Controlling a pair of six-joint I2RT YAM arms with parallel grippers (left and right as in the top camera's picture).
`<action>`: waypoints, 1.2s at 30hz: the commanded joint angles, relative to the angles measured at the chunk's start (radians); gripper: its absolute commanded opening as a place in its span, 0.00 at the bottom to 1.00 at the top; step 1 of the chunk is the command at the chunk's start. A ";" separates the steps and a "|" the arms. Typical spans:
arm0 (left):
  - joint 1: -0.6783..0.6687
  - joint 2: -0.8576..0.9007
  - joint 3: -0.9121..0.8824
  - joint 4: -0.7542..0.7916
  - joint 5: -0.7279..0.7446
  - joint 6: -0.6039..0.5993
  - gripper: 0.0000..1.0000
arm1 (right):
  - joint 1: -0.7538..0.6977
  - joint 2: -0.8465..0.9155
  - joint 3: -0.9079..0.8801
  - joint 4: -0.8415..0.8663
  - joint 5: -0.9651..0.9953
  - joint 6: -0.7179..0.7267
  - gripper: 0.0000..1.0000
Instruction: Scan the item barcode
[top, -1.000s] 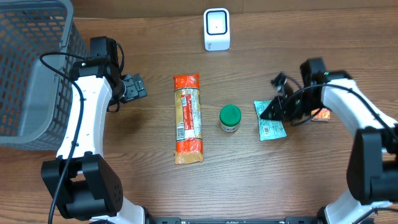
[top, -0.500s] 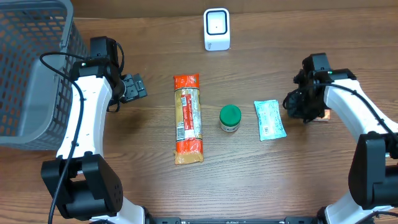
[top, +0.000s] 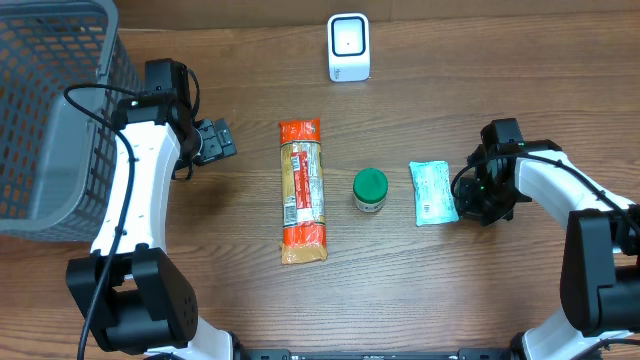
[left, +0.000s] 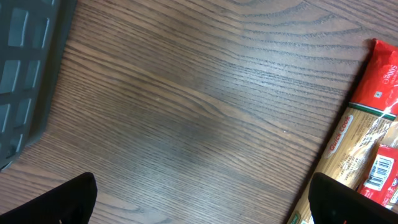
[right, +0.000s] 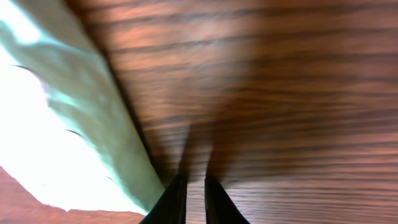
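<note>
A pale green packet (top: 433, 192) lies flat on the wooden table, right of a green-lidded jar (top: 370, 189) and a long red-ended pasta packet (top: 302, 190). The white scanner (top: 348, 47) stands at the back. My right gripper (top: 479, 203) points down at the table just beside the green packet's right edge. In the right wrist view the right gripper (right: 194, 200) is shut to a thin slit over bare wood, the green packet (right: 81, 112) just to its left. My left gripper (top: 215, 140) hangs wide open over bare wood, the pasta packet (left: 367, 143) to its right.
A grey mesh basket (top: 45, 120) fills the far left. The basket's corner (left: 25, 74) shows in the left wrist view. Bare wood lies between the left gripper and the pasta packet.
My right gripper has swung off the green packet to the right, then come down beside its right edge. A small orange item seen earlier is now covered by the arm. The left arm has not moved.
</note>
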 joint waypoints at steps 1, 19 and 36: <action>0.002 -0.006 0.009 0.001 -0.009 0.022 1.00 | -0.002 -0.005 -0.014 0.002 -0.089 0.007 0.09; 0.002 -0.006 0.009 0.001 -0.009 0.023 1.00 | -0.002 -0.052 -0.011 -0.087 -0.268 -0.004 0.13; 0.002 -0.005 0.009 0.001 -0.009 0.023 1.00 | -0.003 -0.188 0.018 0.166 -0.222 0.000 1.00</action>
